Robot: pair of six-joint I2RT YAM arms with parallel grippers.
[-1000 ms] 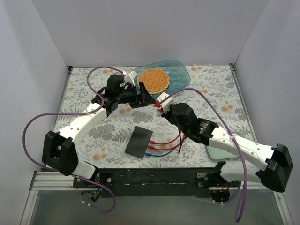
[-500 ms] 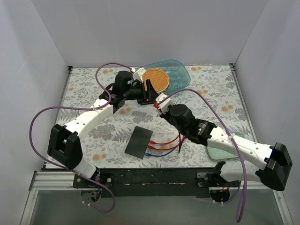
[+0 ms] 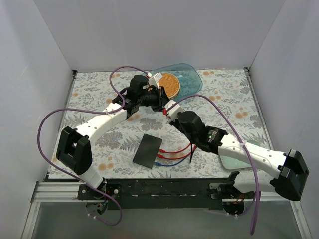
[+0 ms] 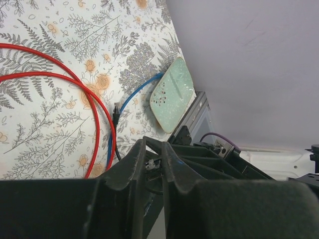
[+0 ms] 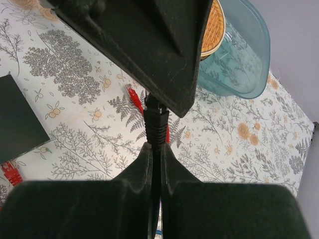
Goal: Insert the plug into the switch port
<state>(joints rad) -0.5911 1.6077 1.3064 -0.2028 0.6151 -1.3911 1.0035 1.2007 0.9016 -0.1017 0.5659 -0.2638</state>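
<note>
The plug [image 5: 157,124], black with a ribbed boot, hangs in the air between both grippers, above the mat's middle. My right gripper [image 5: 155,147] [image 3: 166,110] is shut on it just behind the boot. My left gripper [image 4: 153,144] [image 3: 160,102] is shut on its front end; the clear end and ribbed boot show between the fingers. In the right wrist view the left fingers [image 5: 149,45] hide the plug's tip. The switch [image 3: 148,150] [image 5: 15,119], a flat black box, lies on the mat nearer the front, apart from both grippers.
Red cables [image 4: 75,82] [image 3: 177,149], a blue cable [image 4: 134,94] and a loose black cable end [image 4: 115,107] lie right of the switch. A teal container [image 3: 187,77] holding an orange disc [image 3: 167,84] sits at the back. A pale green pad [image 4: 172,94] lies front right.
My left arm has swung right to meet the right gripper, and its jaws have shut on the plug's front end. The right gripper has kept its hold.
</note>
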